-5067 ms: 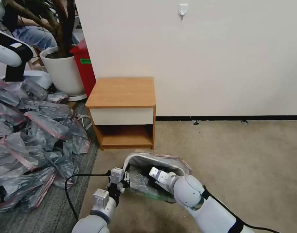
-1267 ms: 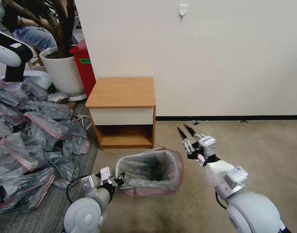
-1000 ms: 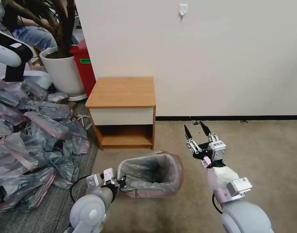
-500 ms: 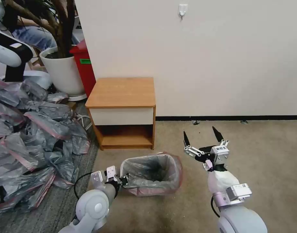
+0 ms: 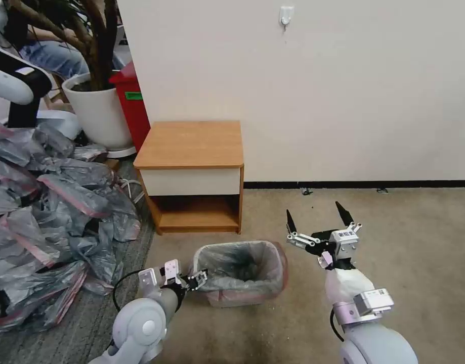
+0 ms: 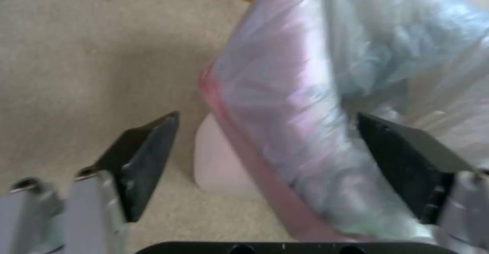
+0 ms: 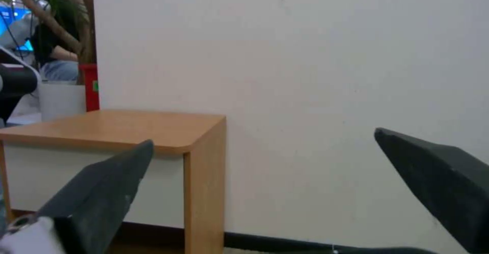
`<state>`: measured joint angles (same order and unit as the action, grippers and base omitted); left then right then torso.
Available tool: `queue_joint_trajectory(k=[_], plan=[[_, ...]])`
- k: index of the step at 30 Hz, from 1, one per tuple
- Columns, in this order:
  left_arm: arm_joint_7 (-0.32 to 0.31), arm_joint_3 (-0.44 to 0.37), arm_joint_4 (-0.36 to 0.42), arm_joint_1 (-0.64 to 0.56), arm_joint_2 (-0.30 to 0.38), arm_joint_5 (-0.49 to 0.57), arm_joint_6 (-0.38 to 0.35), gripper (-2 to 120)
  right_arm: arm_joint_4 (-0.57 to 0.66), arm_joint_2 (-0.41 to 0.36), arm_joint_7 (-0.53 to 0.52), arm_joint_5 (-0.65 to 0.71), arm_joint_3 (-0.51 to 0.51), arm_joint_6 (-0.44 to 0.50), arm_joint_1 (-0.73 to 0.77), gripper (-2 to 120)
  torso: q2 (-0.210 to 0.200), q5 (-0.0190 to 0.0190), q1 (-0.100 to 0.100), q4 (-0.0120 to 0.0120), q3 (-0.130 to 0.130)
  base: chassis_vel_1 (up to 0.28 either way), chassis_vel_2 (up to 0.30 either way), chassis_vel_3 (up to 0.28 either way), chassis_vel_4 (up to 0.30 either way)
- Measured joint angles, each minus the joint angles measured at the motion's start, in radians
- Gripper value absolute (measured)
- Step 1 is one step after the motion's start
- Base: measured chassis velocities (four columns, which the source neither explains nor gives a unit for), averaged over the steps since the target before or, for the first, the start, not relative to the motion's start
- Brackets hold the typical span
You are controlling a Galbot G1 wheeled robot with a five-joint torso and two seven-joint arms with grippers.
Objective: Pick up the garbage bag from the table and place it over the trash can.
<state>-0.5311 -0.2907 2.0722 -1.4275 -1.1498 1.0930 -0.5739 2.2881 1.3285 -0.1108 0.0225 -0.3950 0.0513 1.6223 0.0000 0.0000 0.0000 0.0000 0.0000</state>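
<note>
- The garbage bag lines the trash can, its pink-red band folded down over the rim.
- The can stands on the carpet at 6 o'clock from the bench.
- Left pincer, at 9 o'clock of the can, is spread wide, its fingers straddling the bag's draped edge without gripping it.
- Right pincer, at 2 o'clock of the can, is spread wide, holding nothing, well apart from the bag.
</note>
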Motion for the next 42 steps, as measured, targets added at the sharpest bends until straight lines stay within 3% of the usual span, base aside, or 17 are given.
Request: queue_joint_trajectory(k=[1,7,9,11,12,14,16,17,19,27,42], plan=[[0.014,-0.002,0.006,-0.002,0.001,0.0,0.003,97,-0.001,0.002,0.0,0.0,0.0,0.0,0.0,103,0.0,0.0,0.0,0.0,0.0,0.0,0.0,0.0,0.0],[0.072,-0.024,0.03,-0.028,0.007,-0.036,0.033,100,0.002,0.017,0.0,0.002,-0.003,0.025,0.013,100,0.0,-0.0001,0.0,0.0,0.0,0.0,0.0,0.0,0.0],[0.129,-0.044,0.041,-0.049,0.015,-0.105,0.084,100,0.007,0.024,0.008,0.018,-0.014,0.058,0.022,100,0.0,-0.0001,0.0,0.0,0.0,0.0,0.0,0.0,0.0],[0.257,-0.077,0.049,-0.088,0.029,-0.269,0.222,100,0.011,0.035,0.044,0.066,-0.038,0.136,0.039,100,0.0,0.0,0.0,0.0,0.0,0.0,0.0,0.0,0.0],[0.257,-0.077,0.049,-0.088,0.029,-0.269,0.222,100,0.011,0.035,0.044,0.066,-0.038,0.136,0.039,100,0.0,0.0,0.0,0.0,0.0,0.0,0.0,0.0,0.0],[0.384,-0.123,0.057,-0.131,0.032,-0.454,0.386,100,0.008,0.046,0.088,0.089,-0.077,0.234,0.06,100,0.0,0.0,0.0,0.0,0.0,0.0,0.0,0.0,0.0],[0.451,-0.167,0.07,-0.171,0.012,-0.578,0.499,100,0.003,0.055,0.099,0.087,-0.104,0.29,0.076,100,0.0,0.0001,0.0,-0.0001,0.0,0.0,0.0,0.0,0.0],[0.451,-0.167,0.07,-0.171,0.012,-0.578,0.499,100,0.003,0.055,0.099,0.087,-0.104,0.29,0.076,100,0.0,0.0001,0.0,-0.0001,0.0,0.0,0.0,0.0,0.0],[0.496,-0.216,0.091,-0.22,-0.033,-0.674,0.585,100,-0.002,0.065,0.1,0.075,-0.124,0.336,0.096,100,0.0,0.0,0.0,0.0,0.0,0.0,0.0,0.0,0.0],[0.539,-0.319,0.088,-0.311,-0.124,-0.849,0.767,100,-0.059,0.106,0.092,0.003,-0.142,0.35,0.138,100,0.0,0.0,0.0,0.0001,0.0,0.0,0.0,0.0,0.0],[0.541,-0.297,0.017,-0.318,-0.149,-0.873,0.808,100,-0.155,0.109,0.134,-0.09,-0.208,0.231,0.114,100,0.0,0.0001,0.0,0.0,0.0,0.0,0.0,0.0,0.0]])
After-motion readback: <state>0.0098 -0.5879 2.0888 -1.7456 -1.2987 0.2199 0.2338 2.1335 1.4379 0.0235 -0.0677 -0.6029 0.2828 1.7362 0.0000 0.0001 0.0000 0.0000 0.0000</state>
